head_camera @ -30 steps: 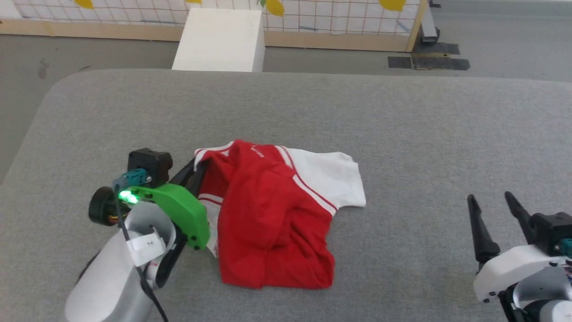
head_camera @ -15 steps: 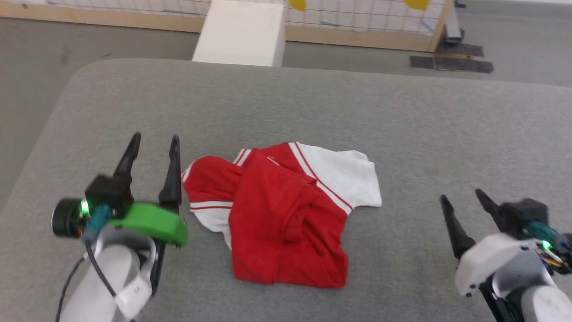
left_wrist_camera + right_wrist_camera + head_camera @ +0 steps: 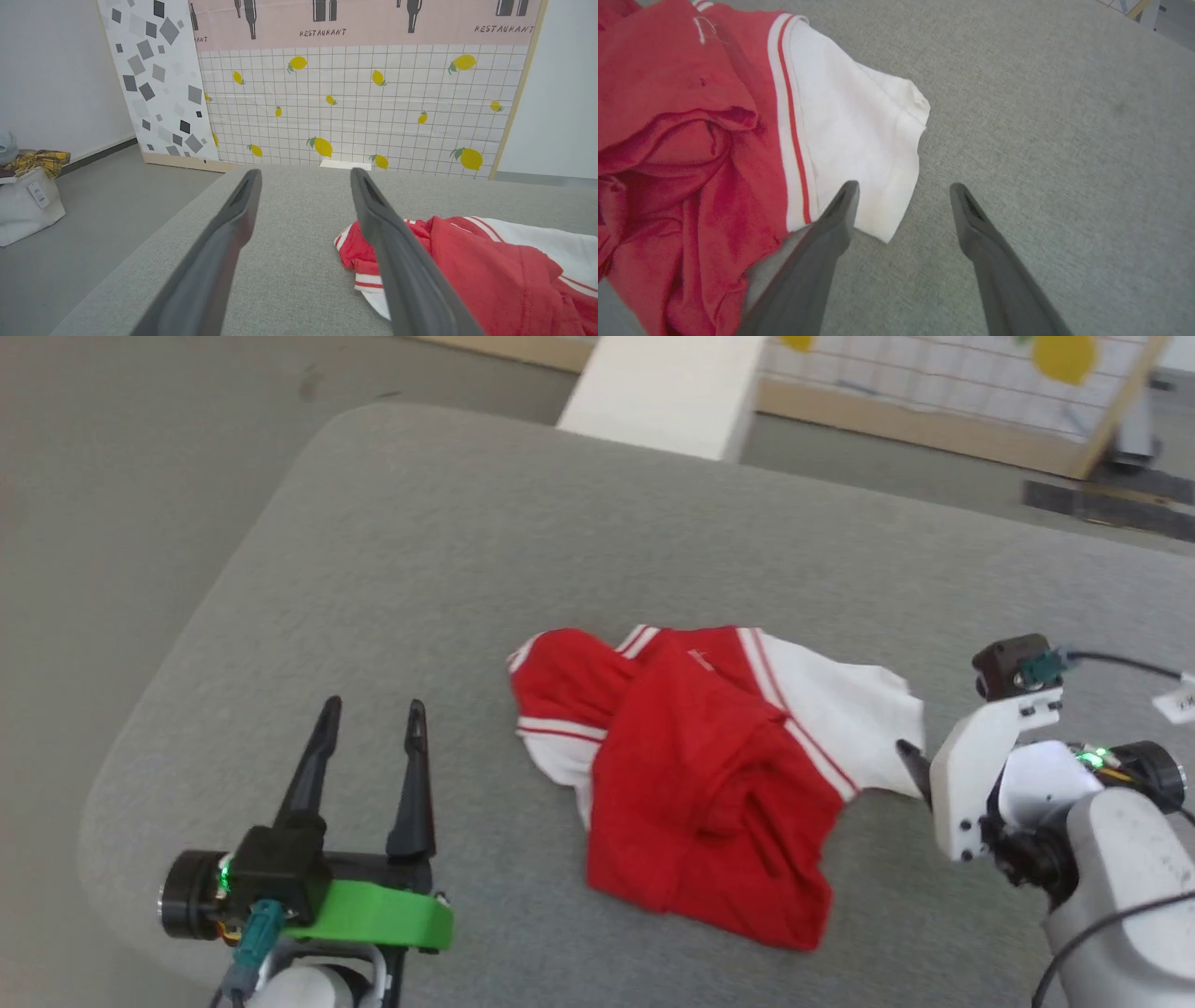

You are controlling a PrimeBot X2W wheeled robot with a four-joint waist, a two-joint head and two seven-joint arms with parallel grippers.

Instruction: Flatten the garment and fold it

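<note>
Right wrist view put the right tool (image 3: 904,186) with its jaws spread wide and nothing between them, poised over the near corner of the white sleeve (image 3: 850,130). One finger crossed the sleeve's edge in that view, though whether it touched the cloth could not be told. Beyond the sleeve ran the striped trim (image 3: 791,140), and past that the red body of the garment (image 3: 691,140) was heaped in deep folds.

From the head view, the left tool (image 3: 373,703) was likewise released and empty. It stood clear of the cloth on its own side, fingers pointing away from the robot. The garment lay crumpled near the middle of the grey worktop (image 3: 373,541), between the two tools. The spread sleeve faced the right tool, and a second sleeve (image 3: 551,751) was tucked half under the red bulk toward the left tool.

The cloth looked light, limp and soft. It would probably drape and slide on the fabric surface rather than hold a shape, so a pull at one point would likely drag the whole heap along. The flat sleeve hem or the shoulder seam beside the trim seemed the soundest hold for the right tool. The matching sleeve or shoulder would suit the left, so the body could be drawn out between them. A pinch into the bunched red middle risked catching several layers at once.
</note>
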